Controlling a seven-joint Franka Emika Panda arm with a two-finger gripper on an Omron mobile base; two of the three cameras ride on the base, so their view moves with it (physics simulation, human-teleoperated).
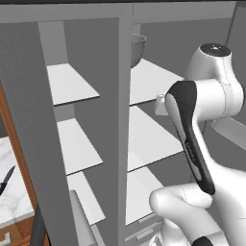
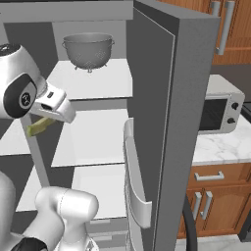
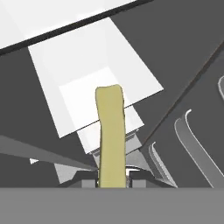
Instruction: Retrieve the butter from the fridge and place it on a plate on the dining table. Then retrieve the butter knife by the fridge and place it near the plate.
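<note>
My gripper (image 3: 111,181) is shut on the butter (image 3: 110,131), a slim pale yellow-olive stick that juts out from between the fingertips. From the right base view the butter (image 2: 39,126) hangs in front of the middle white shelves, held by the gripper (image 2: 49,119) just outside the open fridge (image 2: 164,122). The butter knife (image 1: 7,178), small and dark, lies on a marble-topped counter to the left of the fridge (image 1: 120,105). The plate and the dining table are out of view.
A grey colander (image 2: 88,49) stands on the top shelf. The open right door with its bins (image 2: 135,186) stands close beside the arm. A microwave (image 2: 219,112) sits on the counter over wood cabinets (image 2: 211,196) at the right.
</note>
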